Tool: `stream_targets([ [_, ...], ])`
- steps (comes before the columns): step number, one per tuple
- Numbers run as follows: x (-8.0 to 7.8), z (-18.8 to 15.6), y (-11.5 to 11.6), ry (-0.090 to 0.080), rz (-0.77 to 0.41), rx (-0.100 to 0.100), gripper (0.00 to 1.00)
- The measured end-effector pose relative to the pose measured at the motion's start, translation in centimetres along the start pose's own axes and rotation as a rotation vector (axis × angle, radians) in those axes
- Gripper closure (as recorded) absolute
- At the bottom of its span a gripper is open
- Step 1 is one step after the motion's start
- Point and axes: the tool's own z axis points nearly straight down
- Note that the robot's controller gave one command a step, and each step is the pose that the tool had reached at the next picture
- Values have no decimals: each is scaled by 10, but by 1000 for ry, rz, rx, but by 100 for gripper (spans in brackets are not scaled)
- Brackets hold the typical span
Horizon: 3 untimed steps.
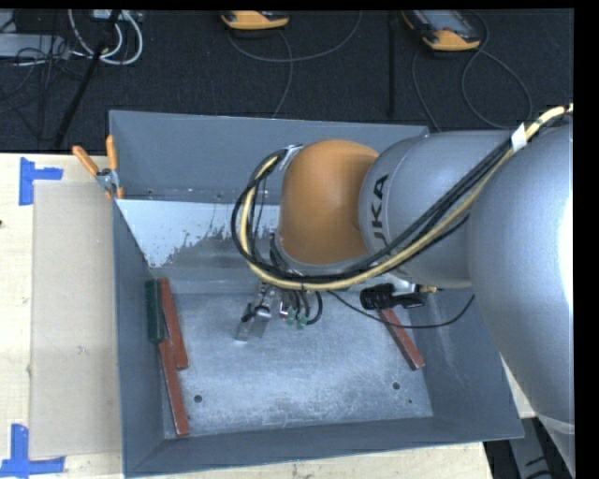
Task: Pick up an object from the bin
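Dark floor and loose cabling behind the bin

From where I stand, a dark, carpet-like floor (309,79) stretches beyond the far wall of the grey metal bin (187,154). White cables (120,39) lie coiled at the upper left, and thin dark wires (493,89) loop across the floor further right. An orange-and-black object (255,18) and a second one (447,30) sit along the top edge, too cropped to identify.
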Motion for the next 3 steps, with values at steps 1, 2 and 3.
stream_targets([
  [1, -15, 8, 39, -19, -13, -14, 100],
  [2, -11, 14, 34, -1, -11, 1, 0],
  [3, -25, 90, -95, 6, -47, 8, 0],
])
